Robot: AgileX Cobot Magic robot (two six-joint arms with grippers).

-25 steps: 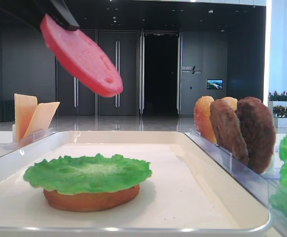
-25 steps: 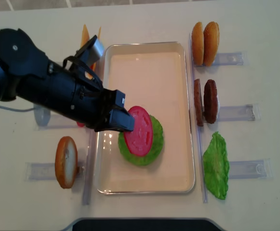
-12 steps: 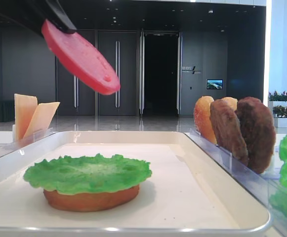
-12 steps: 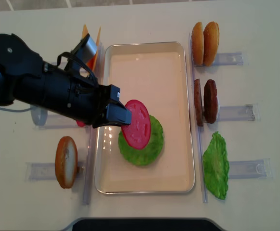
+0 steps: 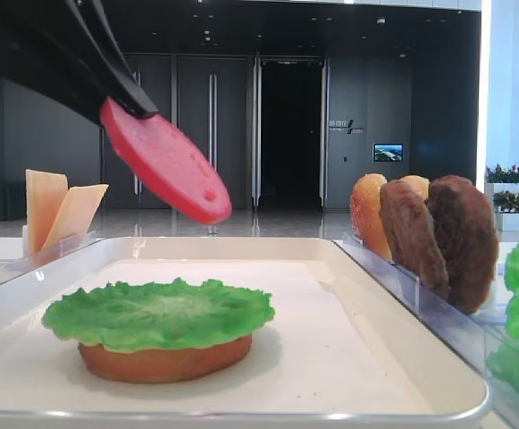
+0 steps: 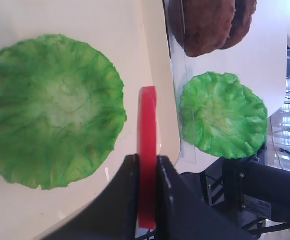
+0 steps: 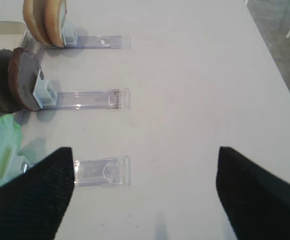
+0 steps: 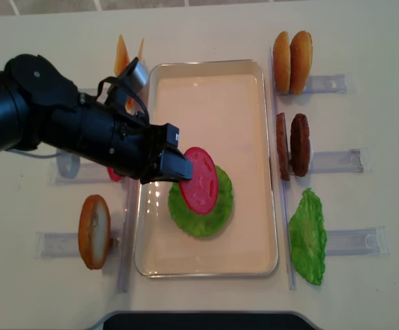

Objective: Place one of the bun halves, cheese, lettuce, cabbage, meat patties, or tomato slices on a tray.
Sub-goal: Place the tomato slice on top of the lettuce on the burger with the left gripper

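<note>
My left gripper (image 8: 177,169) is shut on a red tomato slice (image 8: 200,180), gripping its edge. The tomato slice (image 5: 165,174) hangs tilted a little above a green lettuce (image 5: 161,313) leaf that lies on a bun half (image 5: 161,362) in the off-white tray (image 8: 206,89). In the left wrist view the tomato slice (image 6: 147,125) stands edge-on between the fingers, beside the lettuce (image 6: 50,105). My right gripper (image 7: 145,200) is open over bare table with nothing between its fingers. Cabbage is out of view.
Clear racks flank the tray. On the right stand two bun halves (image 8: 292,62), two meat patties (image 8: 294,144) and another lettuce leaf (image 8: 308,237). On the left are cheese slices (image 8: 120,51) and a bun half (image 8: 94,232).
My left gripper has come down with the tomato slice, closer to the lettuce on the tray. The right gripper's earlier position is not shown.
</note>
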